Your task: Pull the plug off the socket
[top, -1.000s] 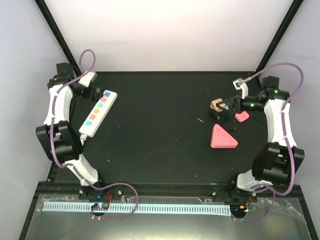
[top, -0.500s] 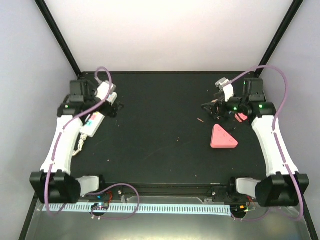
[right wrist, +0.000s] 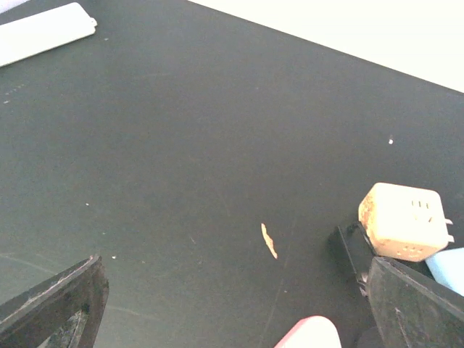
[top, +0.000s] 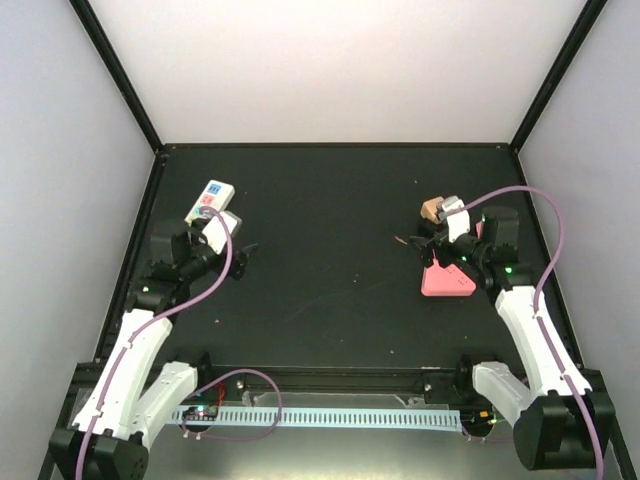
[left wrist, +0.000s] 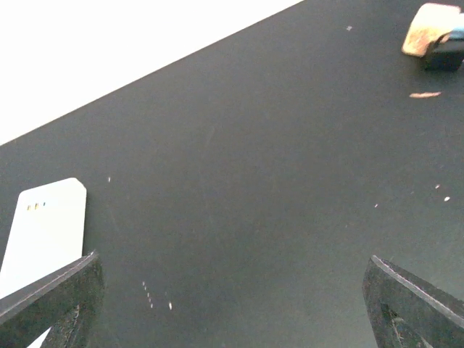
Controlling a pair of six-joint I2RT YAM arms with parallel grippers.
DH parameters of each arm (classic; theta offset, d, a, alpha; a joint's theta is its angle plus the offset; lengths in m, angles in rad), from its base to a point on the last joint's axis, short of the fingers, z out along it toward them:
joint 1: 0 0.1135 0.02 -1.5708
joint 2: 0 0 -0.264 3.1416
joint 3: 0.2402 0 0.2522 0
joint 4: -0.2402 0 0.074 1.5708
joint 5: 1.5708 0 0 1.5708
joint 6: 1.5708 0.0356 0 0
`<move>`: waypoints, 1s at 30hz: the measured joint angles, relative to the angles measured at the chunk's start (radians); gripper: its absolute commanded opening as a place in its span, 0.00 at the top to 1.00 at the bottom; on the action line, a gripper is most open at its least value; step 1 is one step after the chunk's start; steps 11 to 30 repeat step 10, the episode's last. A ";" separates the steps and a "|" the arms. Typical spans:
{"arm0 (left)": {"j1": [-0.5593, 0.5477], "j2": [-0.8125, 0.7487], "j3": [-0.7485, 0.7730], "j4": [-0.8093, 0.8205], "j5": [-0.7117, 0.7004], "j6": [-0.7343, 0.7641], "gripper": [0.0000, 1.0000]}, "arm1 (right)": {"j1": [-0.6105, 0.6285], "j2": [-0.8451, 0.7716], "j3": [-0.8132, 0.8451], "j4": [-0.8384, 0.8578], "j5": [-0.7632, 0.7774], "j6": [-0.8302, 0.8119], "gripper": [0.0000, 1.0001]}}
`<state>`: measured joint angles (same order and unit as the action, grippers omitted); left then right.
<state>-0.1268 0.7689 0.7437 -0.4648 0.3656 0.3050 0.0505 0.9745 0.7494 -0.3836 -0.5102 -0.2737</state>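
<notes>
1. The left gripper (left wrist: 232, 258), jaws apart and empty, hangs just nearer than the power strip (top: 212, 193); retreat without nudging it.
2. The right gripper (right wrist: 233, 259), jaws apart, is well right of the power strip.
3. The beige plug (right wrist: 402, 221), likewise well right, looks already unplugged.

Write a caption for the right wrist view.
Right hand open over the table; beige plug beside it, white socket far away.

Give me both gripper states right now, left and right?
Left gripper: open, holding nothing.
Right gripper: open, holding nothing.
</notes>
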 measured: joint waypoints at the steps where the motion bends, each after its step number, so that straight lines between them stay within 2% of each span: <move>1: 0.000 -0.010 -0.026 0.011 -0.013 -0.003 0.01 | 0.000 -0.017 -0.022 0.013 0.011 0.002 0.00; 10: 0.000 -0.016 -0.120 0.085 -0.107 -0.022 0.01 | 0.000 -0.091 -0.055 0.102 0.038 0.019 0.00; 30: 0.000 -0.016 -0.120 0.085 -0.107 -0.022 0.01 | 0.000 -0.091 -0.055 0.102 0.038 0.019 0.00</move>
